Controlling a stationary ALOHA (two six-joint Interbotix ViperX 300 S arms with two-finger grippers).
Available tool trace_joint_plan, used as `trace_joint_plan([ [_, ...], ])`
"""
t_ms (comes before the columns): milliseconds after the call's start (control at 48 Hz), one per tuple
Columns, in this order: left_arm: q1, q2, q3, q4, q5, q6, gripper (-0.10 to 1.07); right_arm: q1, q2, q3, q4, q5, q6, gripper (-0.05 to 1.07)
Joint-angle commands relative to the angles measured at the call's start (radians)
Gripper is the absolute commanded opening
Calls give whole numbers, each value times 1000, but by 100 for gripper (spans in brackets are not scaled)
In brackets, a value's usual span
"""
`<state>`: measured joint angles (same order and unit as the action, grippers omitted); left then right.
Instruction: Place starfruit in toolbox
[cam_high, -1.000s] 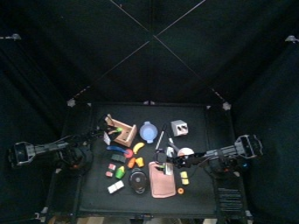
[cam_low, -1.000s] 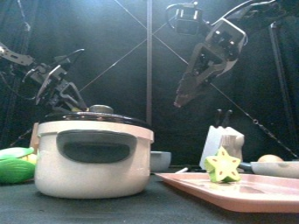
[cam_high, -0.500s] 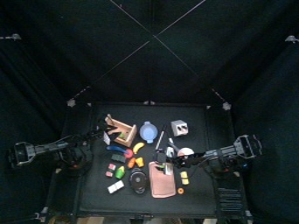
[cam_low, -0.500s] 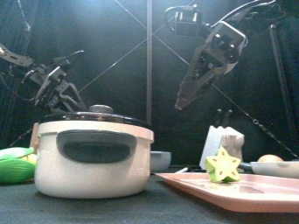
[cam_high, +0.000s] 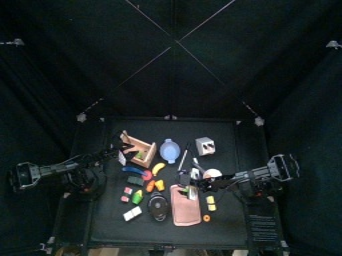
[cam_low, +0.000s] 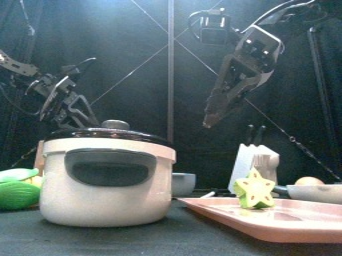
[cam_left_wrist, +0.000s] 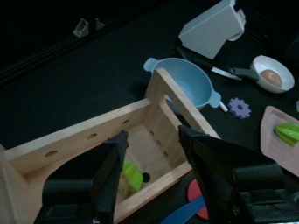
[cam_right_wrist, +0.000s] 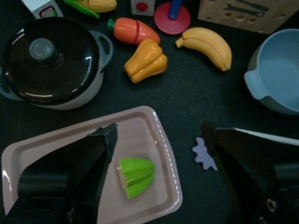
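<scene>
Pink tray (cam_right_wrist: 47, 153) on the black tabletop (cam_right_wrist: 233, 109) holds the green starfruit (cam_right_wrist: 138, 173), which stands up on its edge near one end of the tray. My right pincer (cam_right_wrist: 158, 140) hangs high above it with its jaws wide apart and holds nothing. Well apart from the tray, the wooden toolbox (cam_left_wrist: 70, 144) is open at the top, and a small green thing (cam_left_wrist: 135, 177) lies inside. My left pincer (cam_left_wrist: 152, 144) hovers over the toolbox, jaws wide apart too. The big pot (cam_right_wrist: 47, 57) has its black lid on. A blue bowl (cam_left_wrist: 187, 80) sits just beside the toolbox.
</scene>
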<state>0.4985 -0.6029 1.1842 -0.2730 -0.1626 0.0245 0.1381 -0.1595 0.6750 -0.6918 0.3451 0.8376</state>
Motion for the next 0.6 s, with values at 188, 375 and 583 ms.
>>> trace_joint_plan([
  [188,-3,-15,-9,2,-8,-2,87,-2,-14,-9,6,15,-5,104],
  [375,-11,-15,-9,0,-8,-2,87,-2,-8,-5,6,17,-3,104],
  [583,-20,-15,-11,0,-8,-2,87,0,6,-2,14,18,-3,104],
])
